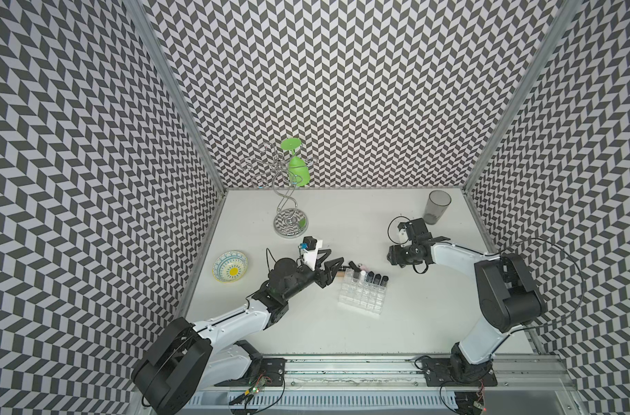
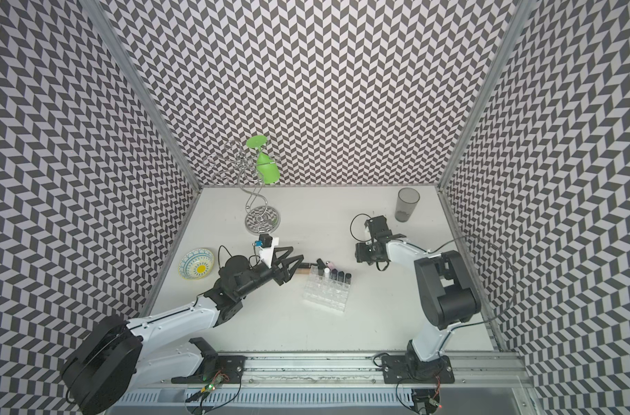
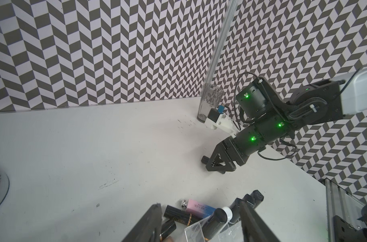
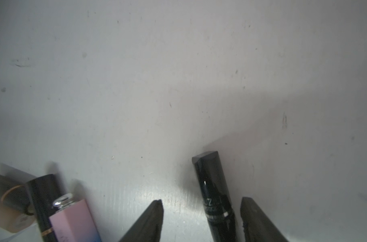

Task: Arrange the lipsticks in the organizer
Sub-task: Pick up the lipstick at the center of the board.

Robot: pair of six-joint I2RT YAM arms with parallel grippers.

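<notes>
1. Clear organizer (image 1: pixel 360 298) is seen at the middle of the table (image 1: pixel 306 323), with lipsticks (image 1: pixel 370 277) stood in its far row.
2. Left gripper (image 3: pixel 200 206) is spread over loose tubes (image 3: pixel 179 215) at its far-left corner.
3. Right gripper (image 4: pixel 202 201) is spread around a black tube (image 4: pixel 209 178) lying between organizer and right edge.

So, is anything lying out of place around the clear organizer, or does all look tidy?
Yes. A pink lipstick and a black lipstick lie flat on the table beside the organizer instead of standing in its cells. Another black tube lies apart, between the open fingers of the right gripper.
</notes>
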